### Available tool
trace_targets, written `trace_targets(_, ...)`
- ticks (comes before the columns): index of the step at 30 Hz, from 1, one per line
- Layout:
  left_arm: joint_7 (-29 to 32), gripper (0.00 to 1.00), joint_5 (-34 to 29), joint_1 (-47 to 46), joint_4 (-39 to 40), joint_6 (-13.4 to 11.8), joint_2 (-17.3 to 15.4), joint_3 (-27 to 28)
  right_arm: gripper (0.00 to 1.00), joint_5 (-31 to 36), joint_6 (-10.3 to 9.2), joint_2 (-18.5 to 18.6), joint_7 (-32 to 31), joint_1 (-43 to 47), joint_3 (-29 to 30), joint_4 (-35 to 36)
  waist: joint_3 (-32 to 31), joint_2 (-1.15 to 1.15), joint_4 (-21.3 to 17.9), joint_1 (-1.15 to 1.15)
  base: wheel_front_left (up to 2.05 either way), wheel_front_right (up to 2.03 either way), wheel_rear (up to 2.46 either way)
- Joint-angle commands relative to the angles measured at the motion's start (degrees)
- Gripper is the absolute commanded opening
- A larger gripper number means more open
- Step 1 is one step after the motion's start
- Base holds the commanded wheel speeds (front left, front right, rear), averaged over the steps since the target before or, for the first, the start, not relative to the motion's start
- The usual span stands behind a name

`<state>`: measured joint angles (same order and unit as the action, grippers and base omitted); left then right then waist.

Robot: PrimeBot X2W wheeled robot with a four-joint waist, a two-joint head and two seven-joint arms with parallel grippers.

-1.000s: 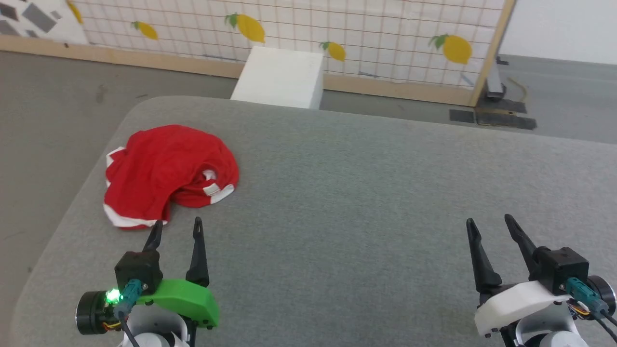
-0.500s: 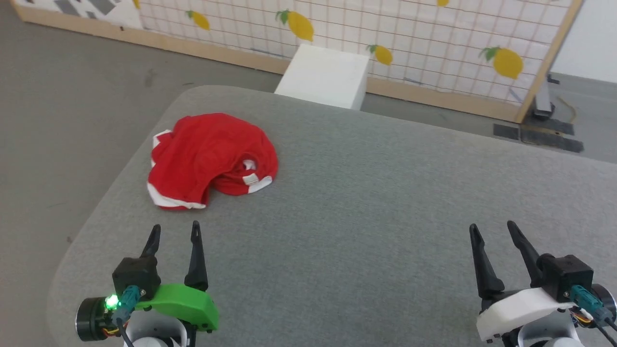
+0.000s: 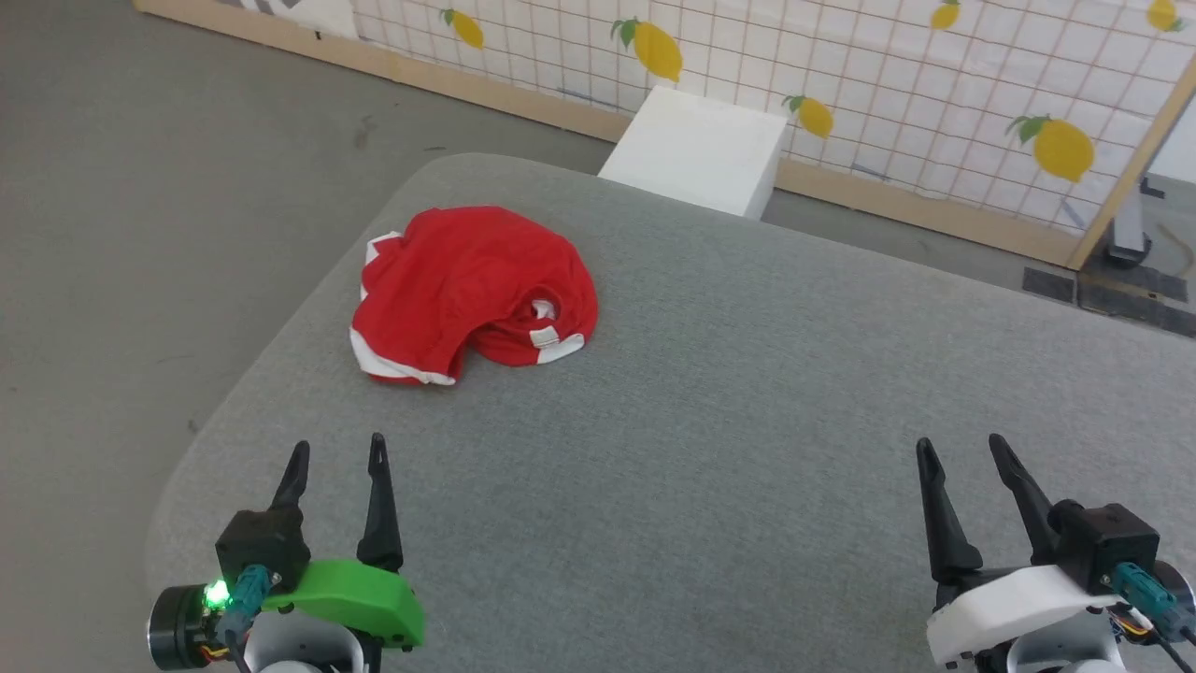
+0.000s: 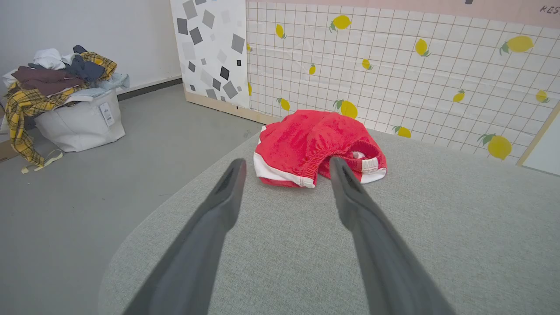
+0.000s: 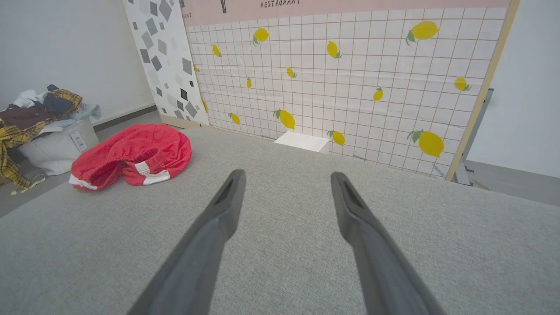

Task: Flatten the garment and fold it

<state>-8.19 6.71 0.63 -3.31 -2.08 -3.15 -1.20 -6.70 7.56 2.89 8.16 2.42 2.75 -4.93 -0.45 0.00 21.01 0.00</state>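
The red garment (image 3: pixel 467 290) with white bands lies crumpled in a heap near the far left corner of the grey table (image 3: pixel 747 421). In the left wrist view the garment (image 4: pixel 315 144) sits just beyond my fingertips; in the right wrist view the garment (image 5: pixel 131 155) is off to the far left. My left gripper (image 3: pixel 338 453) hovers open at the near left, a short way in front of the heap. At the near right my right gripper (image 3: pixel 962 451) stands open too, far from the cloth. Nothing is held.
A white box (image 3: pixel 696 150) stands on the floor behind the table, before a lemon-patterned tiled panel (image 3: pixel 841 84). A pale bin heaped with clothes (image 4: pixel 65 100) sits on the floor to the left. The table's rounded left edge (image 3: pixel 215 449) runs close to my left gripper.
The whole head view has shifted, so the camera turned left; the garment now shows further right and up in it. Both grippers stay open in about the same places.
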Motion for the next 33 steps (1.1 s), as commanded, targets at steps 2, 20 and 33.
trace_targets(2,-0.74,1.0,1.02,0.94,-0.36,-0.36,0.16,-0.25,1.0,-0.61,-0.04,-0.01,0.74,0.86,0.37,-0.42,0.05,0.0,1.11,0.0,0.0,0.0,0.0)
trace_targets(20,-2.85,1.0,0.86,1.29,-1.62,-0.77,0.2,-0.8,1.0,-1.64,-0.06,-0.01,2.86,1.44,1.2,-1.71,0.34,0.0,5.97,0.0,0.0,0.0,0.0)
trace_targets(33,-4.36,1.0,1.95,1.49,-2.4,-1.4,0.23,-1.37,1.0,-2.31,-0.06,-0.01,4.38,1.8,1.91,-2.41,0.78,0.0,9.18,0.0,0.0,0.0,0.0)
